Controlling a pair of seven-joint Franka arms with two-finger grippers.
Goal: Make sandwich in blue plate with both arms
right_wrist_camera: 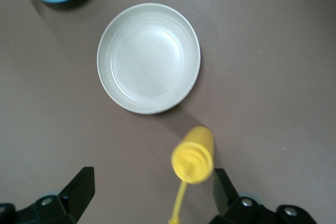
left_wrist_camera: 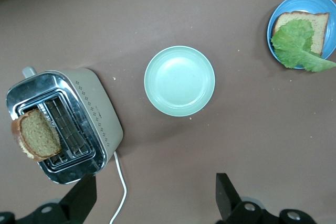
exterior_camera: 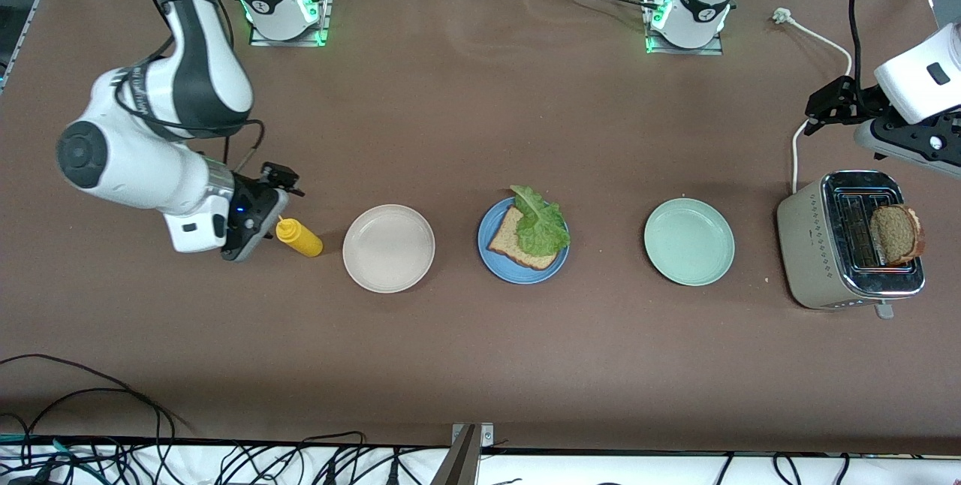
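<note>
**Desk:** Now, what does the shot show?

**Photographer:** A half-built sandwich point(exterior_camera: 529, 233) on the blue plate point(exterior_camera: 489, 257), mid-tabletop: one slice of brown bread with a ruffled lettuce leaf point(exterior_camera: 539, 224) on top, its tip over the rim. No second slice on it yet.

**Desk:** Where's that slice?

**Photographer:** Standing in the toaster point(exterior_camera: 818, 245), at the left arm's end of the tabletop from the blue plate; a pale green plate point(exterior_camera: 688, 242) lies between them. The toast point(exterior_camera: 895, 233) leans out of the slot farther from the plates.

**Desk:** And the hands?

**Photographer:** The left hand point(left_wrist_camera: 155, 198) hangs over the tabletop just beside the toaster, fingers spread wide, gripping nothing. The right hand point(right_wrist_camera: 152, 195) is well above the tabletop at the right arm's end from the blue plate, past a beige-white plate point(exterior_camera: 388, 248). Its fingers are apart too, above and beside a yellow squeeze bottle point(exterior_camera: 299, 237); one finger looks close to the bottle, but I can't tell whether it touches.

**Desk:** So which step is this?

**Photographer:** By my reading, fetching the top slice. The left hand would need to line up over the toast, come down with a finger on either face, close and lift it straight out, then carry it over the green plate onto the lettuce. The right may be after the sauce.
</note>
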